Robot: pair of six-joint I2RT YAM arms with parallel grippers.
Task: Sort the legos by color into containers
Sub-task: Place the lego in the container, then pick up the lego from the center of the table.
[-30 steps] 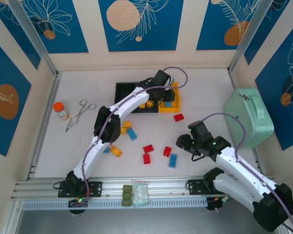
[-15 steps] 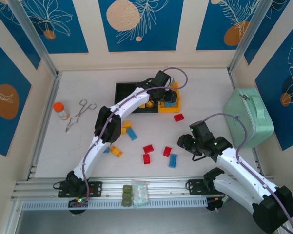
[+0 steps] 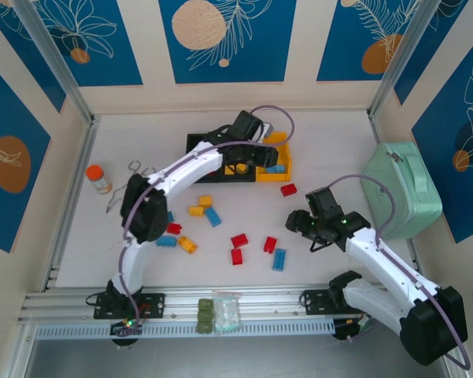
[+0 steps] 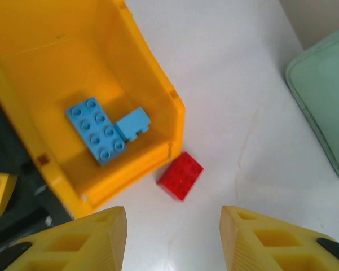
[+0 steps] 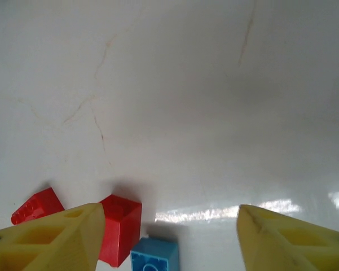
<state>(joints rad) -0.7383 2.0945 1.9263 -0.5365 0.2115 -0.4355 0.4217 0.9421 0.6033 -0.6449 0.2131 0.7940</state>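
my left fingers [image 4: 73, 240] are spread and empty beside the yellow bin [image 4: 152, 84], where two blue bricks [image 4: 96, 130] lie. a red brick [image 4: 180, 175] sits just outside its corner. my right fingers [image 5: 51, 234] are spread, empty, over the counter [image 5: 225, 101], near a red block [image 5: 121, 226] and a blue block [image 5: 155, 254].

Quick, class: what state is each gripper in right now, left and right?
Left gripper: open, holding nothing.
Right gripper: open, holding nothing.
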